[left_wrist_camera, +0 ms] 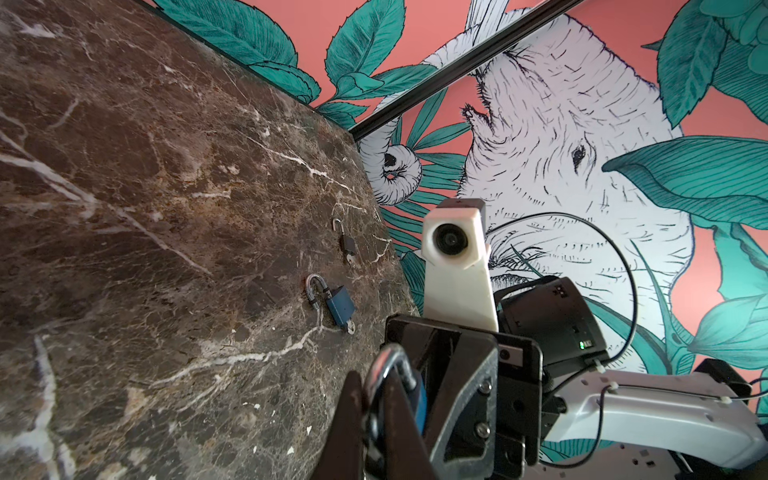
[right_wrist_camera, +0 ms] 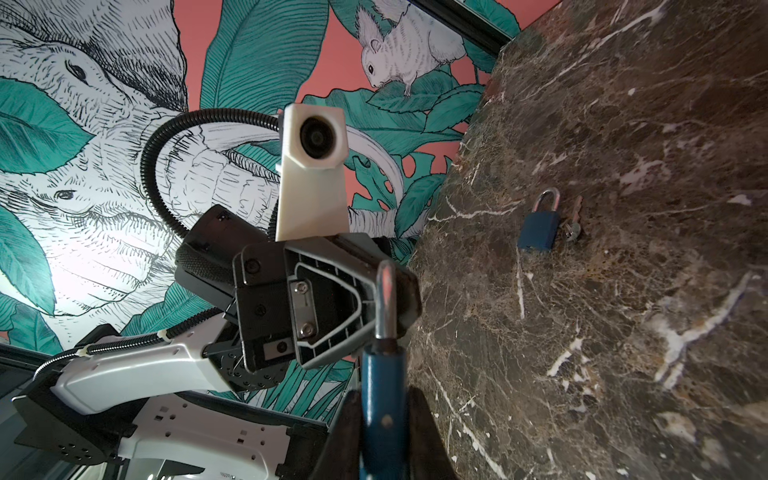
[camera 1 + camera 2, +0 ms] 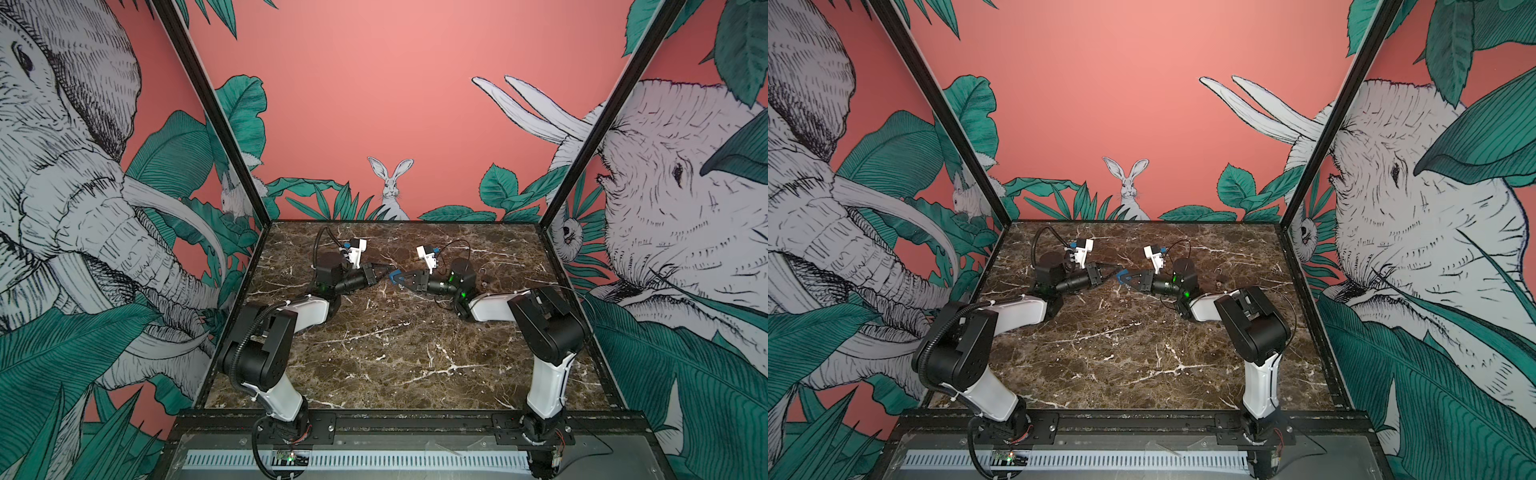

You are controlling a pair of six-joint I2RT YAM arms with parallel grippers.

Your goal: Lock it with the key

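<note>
Over the middle of the table, both grippers meet on one blue padlock point(image 3: 396, 275) point(image 3: 1121, 275). In the right wrist view my right gripper point(image 2: 382, 401) is shut on the padlock's blue body point(image 2: 382, 374), and the steel shackle point(image 2: 385, 299) points away toward the left gripper. In the left wrist view my left gripper point(image 1: 374, 386) is shut on that shackle point(image 1: 388, 361), with the blue body point(image 1: 419, 405) just behind. My left gripper point(image 3: 385, 269) comes from the left and my right gripper point(image 3: 400, 279) from the right. No key shows on the held padlock.
Three more padlocks lie on the marble table point(image 3: 395, 353). An open blue one with a key point(image 1: 338, 305) and a small dark open one point(image 1: 348, 245) lie to the right, behind the right arm. A shut blue one point(image 2: 538, 232) lies beside loose keys point(image 2: 571, 226).
</note>
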